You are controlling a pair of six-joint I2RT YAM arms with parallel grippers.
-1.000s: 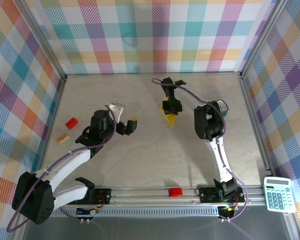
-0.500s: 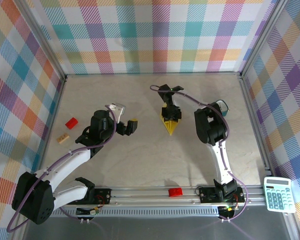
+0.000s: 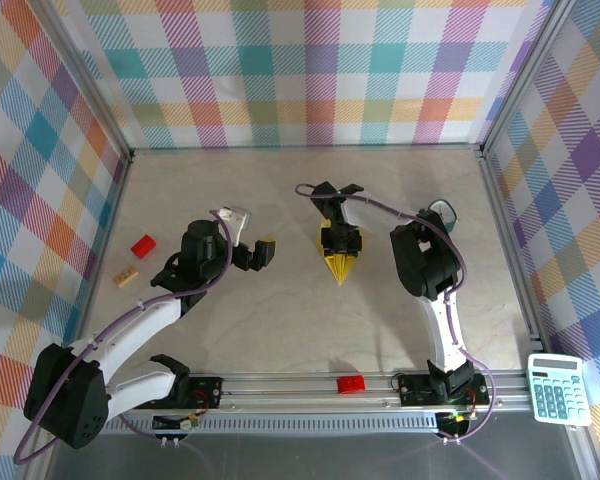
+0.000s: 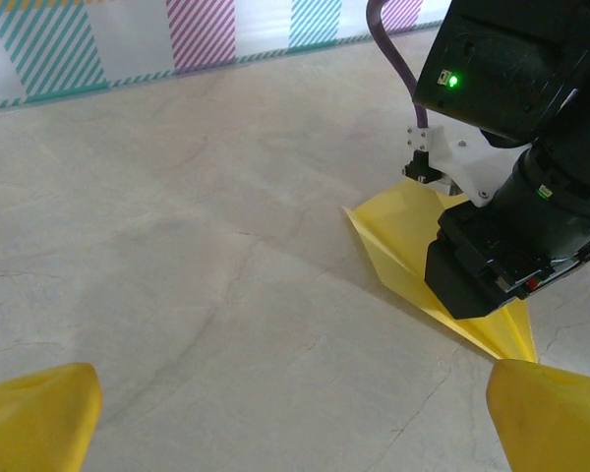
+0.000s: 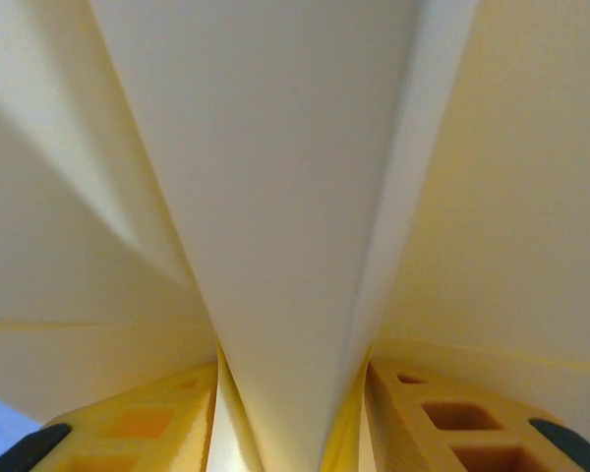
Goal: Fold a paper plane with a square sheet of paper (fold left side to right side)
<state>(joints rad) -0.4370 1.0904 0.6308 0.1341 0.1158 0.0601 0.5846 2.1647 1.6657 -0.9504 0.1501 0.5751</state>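
The yellow paper plane (image 3: pixel 340 267) is a narrow pointed dart at mid-table, its tip toward the near edge. My right gripper (image 3: pixel 340 244) comes down on it from above and is opening around it. In the right wrist view, pale folded paper (image 5: pixel 285 197) rises between the yellow fingers (image 5: pixel 147 428). In the left wrist view the plane (image 4: pixel 398 231) lies flat under the right gripper's black body (image 4: pixel 516 236). My left gripper (image 3: pixel 263 250) hovers to the plane's left, open. Its yellow fingertips (image 4: pixel 39 413) stand wide apart over bare table.
A red brick (image 3: pixel 142 245) and a small tan block (image 3: pixel 128 276) lie at the table's left side. Another red brick (image 3: pixel 351 384) rests on the front rail. A calculator (image 3: pixel 557 388) sits at the near right corner. Checked walls enclose the table.
My right gripper has slid toward the near edge with the paper plane under it. The left arm has stayed put.
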